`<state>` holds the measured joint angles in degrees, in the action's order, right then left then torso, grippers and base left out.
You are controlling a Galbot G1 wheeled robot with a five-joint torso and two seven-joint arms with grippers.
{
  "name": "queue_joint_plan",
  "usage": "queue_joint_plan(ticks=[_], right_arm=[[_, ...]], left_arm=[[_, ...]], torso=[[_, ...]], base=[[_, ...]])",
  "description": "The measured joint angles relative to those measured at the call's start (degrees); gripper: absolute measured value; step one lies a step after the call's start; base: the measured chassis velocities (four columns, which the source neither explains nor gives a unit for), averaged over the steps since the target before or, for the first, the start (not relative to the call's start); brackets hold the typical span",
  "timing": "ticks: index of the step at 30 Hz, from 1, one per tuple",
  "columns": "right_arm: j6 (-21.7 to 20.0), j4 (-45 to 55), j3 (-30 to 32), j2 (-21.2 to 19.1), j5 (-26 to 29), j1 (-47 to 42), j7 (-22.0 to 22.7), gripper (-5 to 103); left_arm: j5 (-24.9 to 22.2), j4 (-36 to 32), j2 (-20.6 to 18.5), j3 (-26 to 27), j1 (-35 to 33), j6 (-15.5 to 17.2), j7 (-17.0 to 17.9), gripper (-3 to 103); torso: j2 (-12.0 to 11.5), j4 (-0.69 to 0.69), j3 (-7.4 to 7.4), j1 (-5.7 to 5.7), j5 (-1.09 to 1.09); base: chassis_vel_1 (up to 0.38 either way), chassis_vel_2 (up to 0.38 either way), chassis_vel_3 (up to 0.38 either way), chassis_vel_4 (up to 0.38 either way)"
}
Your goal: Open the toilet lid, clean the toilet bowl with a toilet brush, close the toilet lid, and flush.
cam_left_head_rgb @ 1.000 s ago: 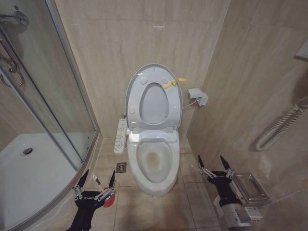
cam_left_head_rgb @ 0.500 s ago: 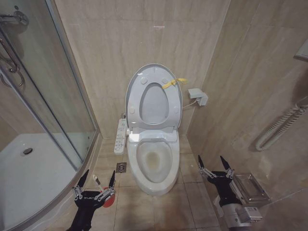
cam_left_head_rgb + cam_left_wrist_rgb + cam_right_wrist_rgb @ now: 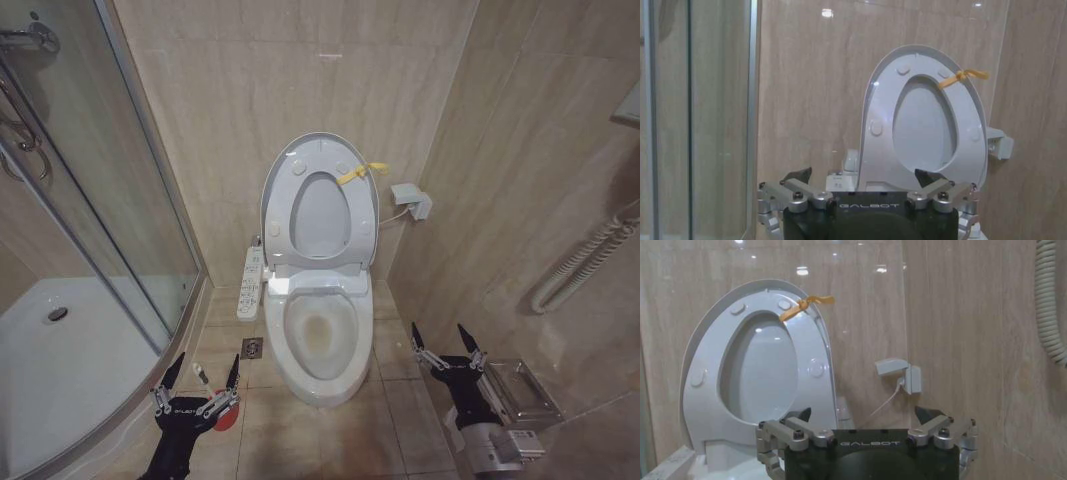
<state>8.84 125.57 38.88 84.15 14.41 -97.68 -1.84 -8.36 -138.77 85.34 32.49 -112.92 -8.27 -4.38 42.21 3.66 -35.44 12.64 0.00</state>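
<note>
lid: toilet lid (image 3: 283,170) upright against wall (mostly behind raised seat (image 3: 322,212))
bowl: toilet bowl (image 3: 320,338) exposed
left gripper (image 3: 201,378): fingers wide, red holder (image 3: 227,418) partly hidden behind it
right gripper (image 3: 444,342): fingers wide, holding nothing

Left gripper (image 3: 863,176) body: we read "GALBOT" in pale capitals on the black housing just below the fingers in the left wrist view.
Right gripper (image 3: 863,416) body: we read the same word, "GALBOT", on its black housing in the right wrist view.
Left gripper (image 3: 196,377) from the head camera: we see a short pale mark on the black body, too small for us to read.
Control panel (image 3: 250,283) beside the toilet: we see rows of buttons with marks, but we cannot read any of them.
</note>
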Motion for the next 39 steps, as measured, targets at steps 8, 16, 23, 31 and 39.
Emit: queue_joint_plan(ticks=[8,16,23,31,39], right_arm=[[0.00,0.00,0.00,0.00,0.00,0.00,0.00,100],[0.00,0.00,0.00,0.00,0.00,0.00,0.00,100],[0.00,0.00,0.00,0.00,0.00,0.00,0.00,100],[0.00,0.00,0.00,0.00,0.00,0.00,0.00,100],[0.00,0.00,0.00,0.00,0.00,0.00,0.00,100]], left_arm=[[0.00,0.00,0.00,0.00,0.00,0.00,0.00,100],[0.00,0.00,0.00,0.00,0.00,0.00,0.00,100],[0.00,0.00,0.00,0.00,0.00,0.00,0.00,100],[0.00,0.00,0.00,0.00,0.00,0.00,0.00,100],[0.00,0.00,0.00,0.00,0.00,0.00,0.00,100]], torso=[[0.00,0.00,0.00,0.00,0.00],[0.00,0.00,0.00,0.00,0.00],[0.00,0.00,0.00,0.00,0.00],[0.00,0.00,0.00,0.00,0.00],[0.00,0.00,0.00,0.00,0.00]], base=[[0.000,0.000,0.000,0.000],[0.000,0.000,0.000,0.000],[0.000,0.000,0.000,0.000],[0.000,0.000,0.000,0.000],[0.000,0.000,0.000,0.000]])
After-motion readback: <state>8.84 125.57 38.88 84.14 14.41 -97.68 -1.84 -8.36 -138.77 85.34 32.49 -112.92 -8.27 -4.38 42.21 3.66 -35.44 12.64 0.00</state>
